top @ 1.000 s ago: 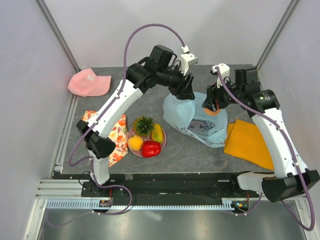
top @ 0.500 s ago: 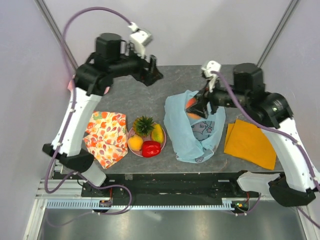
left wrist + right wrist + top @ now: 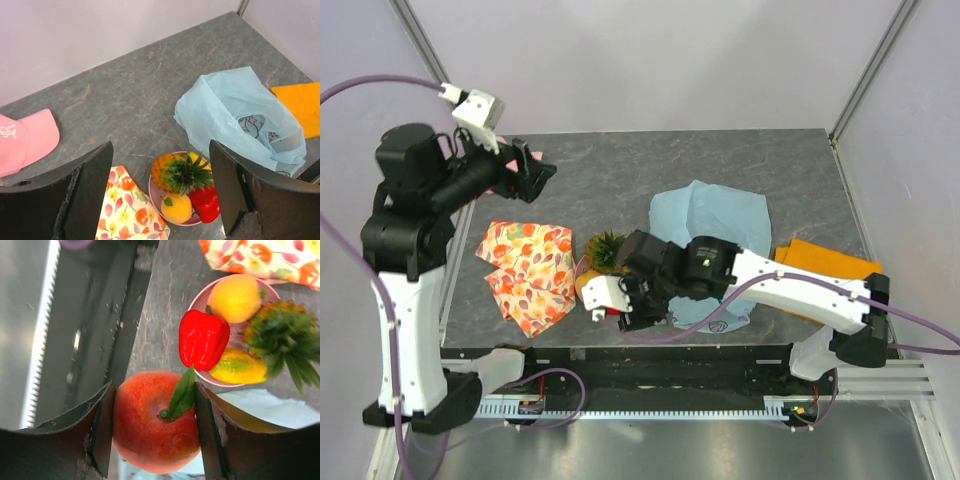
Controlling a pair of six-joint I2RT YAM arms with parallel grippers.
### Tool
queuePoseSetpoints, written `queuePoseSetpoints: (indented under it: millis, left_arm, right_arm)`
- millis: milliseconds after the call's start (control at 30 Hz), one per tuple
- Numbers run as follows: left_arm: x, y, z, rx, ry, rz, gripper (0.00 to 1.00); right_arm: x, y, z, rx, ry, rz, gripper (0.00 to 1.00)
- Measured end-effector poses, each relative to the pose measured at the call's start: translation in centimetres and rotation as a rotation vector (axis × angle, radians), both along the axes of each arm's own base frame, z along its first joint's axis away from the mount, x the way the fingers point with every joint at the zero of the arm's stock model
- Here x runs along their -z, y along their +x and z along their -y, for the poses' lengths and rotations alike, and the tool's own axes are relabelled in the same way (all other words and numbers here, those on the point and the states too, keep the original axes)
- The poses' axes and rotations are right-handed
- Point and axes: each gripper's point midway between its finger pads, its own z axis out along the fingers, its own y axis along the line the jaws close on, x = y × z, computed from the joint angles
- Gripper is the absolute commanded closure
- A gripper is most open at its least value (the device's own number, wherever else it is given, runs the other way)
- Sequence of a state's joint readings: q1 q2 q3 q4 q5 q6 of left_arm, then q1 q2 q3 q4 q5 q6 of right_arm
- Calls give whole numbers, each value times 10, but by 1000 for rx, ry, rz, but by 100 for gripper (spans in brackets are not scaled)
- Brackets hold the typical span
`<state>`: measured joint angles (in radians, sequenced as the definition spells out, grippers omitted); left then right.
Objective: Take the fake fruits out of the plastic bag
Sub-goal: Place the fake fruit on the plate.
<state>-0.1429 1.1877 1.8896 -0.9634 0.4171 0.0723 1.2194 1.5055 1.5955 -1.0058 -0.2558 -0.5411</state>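
Clutching peach, right pincer.

Leafy pink-orange peach sits clamped between the right gripper's 2 fingers. Bell pepper, orange, mango and pineapple cluster just beyond the fingertips. The crumpled light-blue plastic bag lies beside them.

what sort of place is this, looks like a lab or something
Probably a robot test cell in a lab: plain white panel walls on aluminium posts box in a grey table, with robot arms bolted at its edge and plastic fruits as props.
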Motion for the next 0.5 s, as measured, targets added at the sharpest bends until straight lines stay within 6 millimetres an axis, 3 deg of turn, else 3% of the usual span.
queuePoseSetpoints:
  millis: [133,233,500]
  left_arm:
    - [-7,-30,-9,-2,-21,45,16]
    - [-4,-45,-11,1,-38,50,17]
    - [20,-43,-9,23,-63,-32,17]
  right_arm:
    - [36,4,-8,-97,-93,97,82]
    - [52,15,-18,-146,-123,161,82]
    - [69,33,-42,-264,-126,288,81]
